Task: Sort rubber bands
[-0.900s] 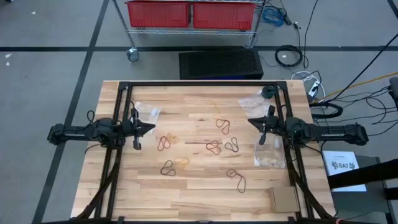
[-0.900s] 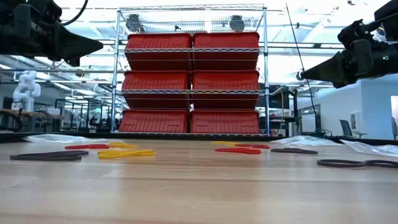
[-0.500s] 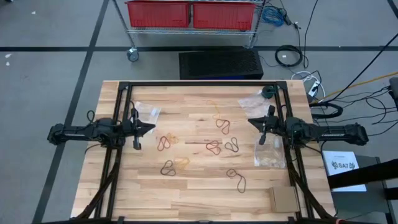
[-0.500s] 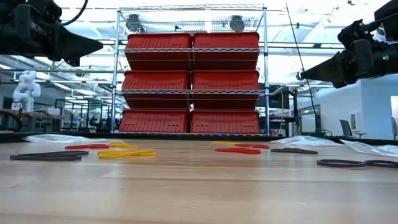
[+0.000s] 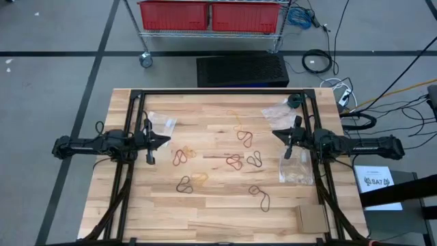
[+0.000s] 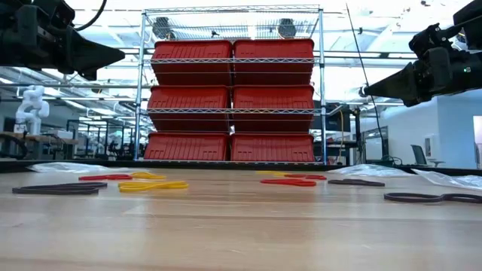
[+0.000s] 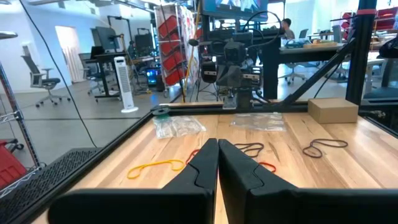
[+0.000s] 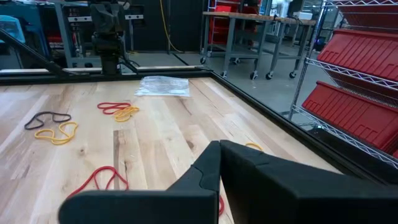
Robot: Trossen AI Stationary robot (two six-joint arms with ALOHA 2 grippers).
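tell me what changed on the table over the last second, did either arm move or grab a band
Nothing visibly changed. The left gripper and right gripper stay shut and empty above the wooden table, at its left and right sides. The small red, yellow-tan and black rubber bands lie scattered where they were, and the clear plastic bags have not shifted.

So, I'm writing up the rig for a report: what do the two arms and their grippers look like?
Both arms are dark, near-black, slim and jointed, with thin black cables looping along them. The left gripper and right gripper each end in two matte black, wedge-shaped fingers tapering to a point. No markings are visible.
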